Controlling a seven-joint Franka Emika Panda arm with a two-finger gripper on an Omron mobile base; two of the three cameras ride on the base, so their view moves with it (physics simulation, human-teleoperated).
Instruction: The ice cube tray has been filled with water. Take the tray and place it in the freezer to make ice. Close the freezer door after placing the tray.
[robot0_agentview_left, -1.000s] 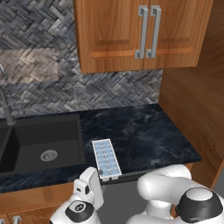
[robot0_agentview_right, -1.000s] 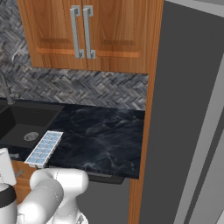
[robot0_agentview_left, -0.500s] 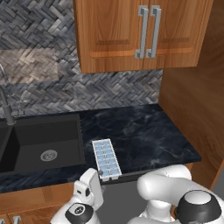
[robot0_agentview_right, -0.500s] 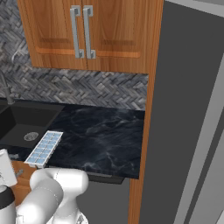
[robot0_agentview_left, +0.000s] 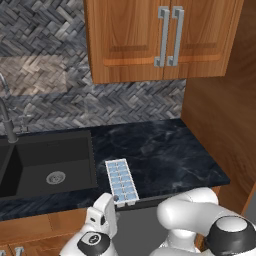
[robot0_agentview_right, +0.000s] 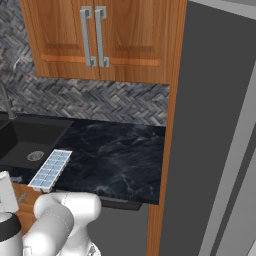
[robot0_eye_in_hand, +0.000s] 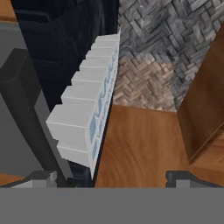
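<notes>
Tray (robot0_agentview_left: 121, 181) (unlabelled) on counter (robot0_agentview_left: 170, 155)

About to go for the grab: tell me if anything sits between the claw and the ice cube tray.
Nothing visible does. The open claw faces the near end of the ice cube tray, which lies alone at the counter's front edge beside the sink.

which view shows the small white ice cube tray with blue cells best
The left base view: the small white ice cube tray lies there whole, seen from above. The right base view gives it smaller at an angle; the hand view shows its side edge-on.
</notes>
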